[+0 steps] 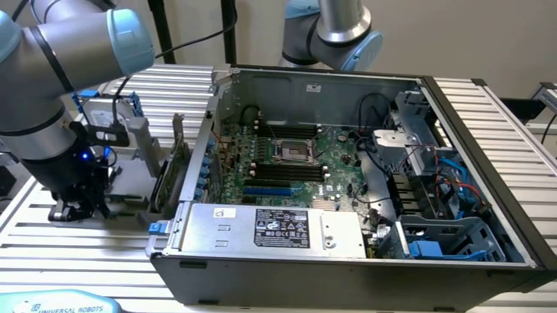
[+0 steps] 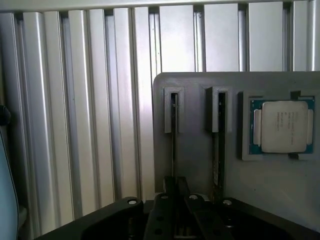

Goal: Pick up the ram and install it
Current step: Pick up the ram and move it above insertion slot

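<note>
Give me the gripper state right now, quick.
Gripper: closed on the ram, which stands on edge in a slot of the grey holder.

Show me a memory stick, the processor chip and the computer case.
memory stick [image 2: 173, 140], wrist view, its thin edge.
processor chip [image 2: 282, 126], wrist view, its silver lid.
computer case [image 1: 348, 279], exterior view, its dark near wall.

Beige wall [image 1: 487, 39] behind; ribbed aluminium table [image 1: 78, 254], evenly lit.

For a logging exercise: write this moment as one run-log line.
tool: shut on ram | ram: in gray holder slot | install: not yet done
</note>
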